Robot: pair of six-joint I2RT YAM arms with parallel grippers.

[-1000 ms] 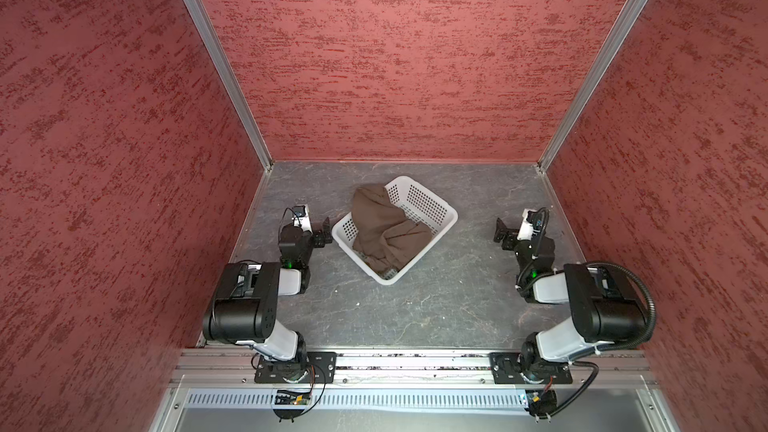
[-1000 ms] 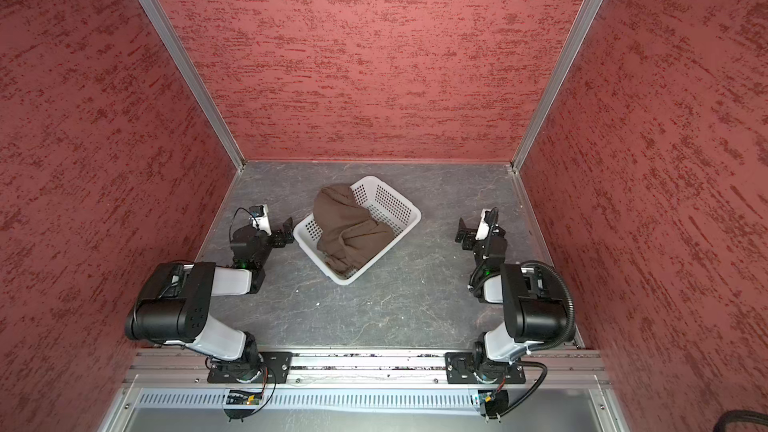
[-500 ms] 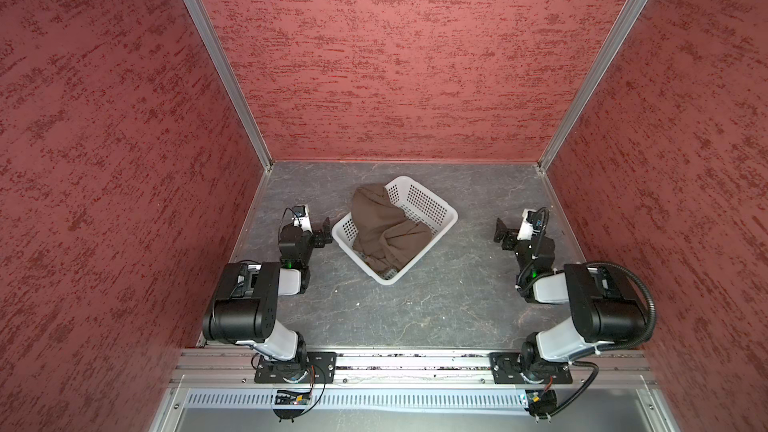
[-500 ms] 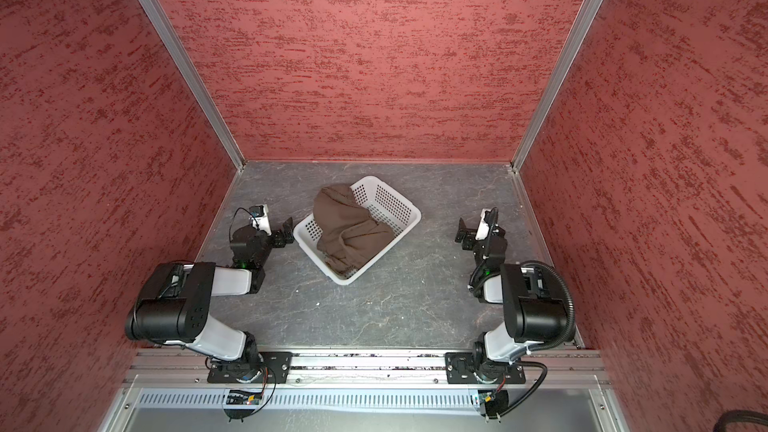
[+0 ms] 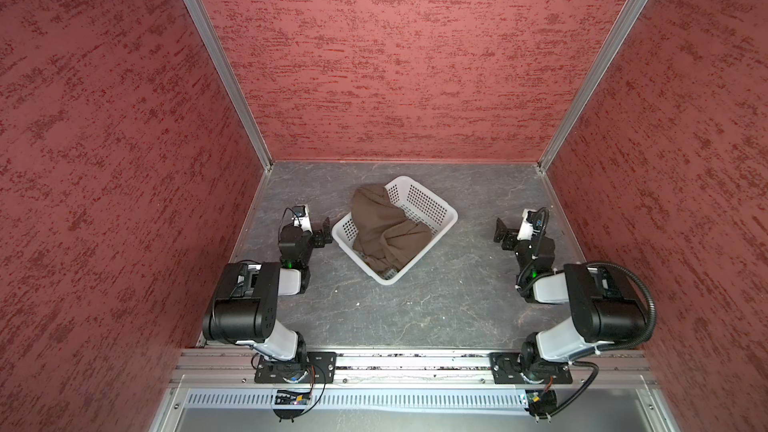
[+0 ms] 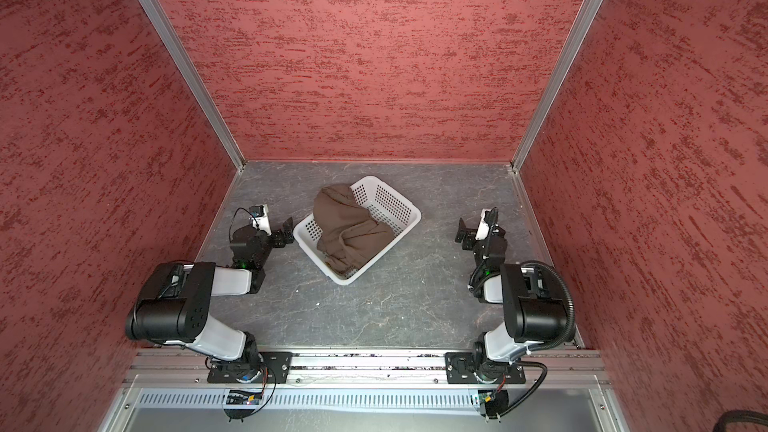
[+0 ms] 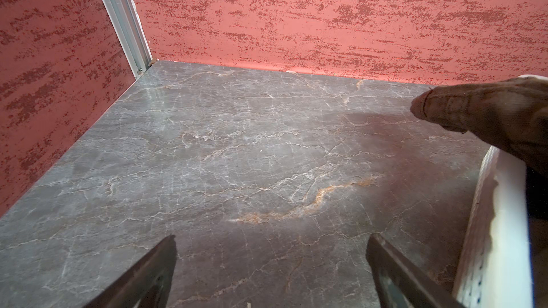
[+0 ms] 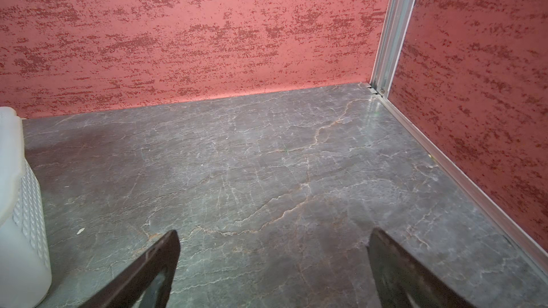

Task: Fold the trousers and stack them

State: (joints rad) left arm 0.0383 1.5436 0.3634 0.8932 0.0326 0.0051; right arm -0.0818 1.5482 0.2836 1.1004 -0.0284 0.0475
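Two matching arms. The left arm (image 5: pixel 249 305): fat black joint housings w/ white shell links btwn, tiny green LED (image 5: pixel 286 262) nr the wrist, white cam block (image 5: pixel 302 219) at the end. The right arm (image 5: pixel 598 309): same black/white & LED, plus a thick ribbed black hose (image 5: pixel 650 307) round the elbow. Each stands on a black base plate (image 5: pixel 326 367) w/ screw heads showing; small PCB (image 5: pixel 291 399) w/ loose wires hangs below. On left gripper (image 7: pixel 272 237) & right gripper (image 8: pixel 273 232): dark flat fingers (image 7: pixel 148 274), tapering to blunt tips, paler along one edge.
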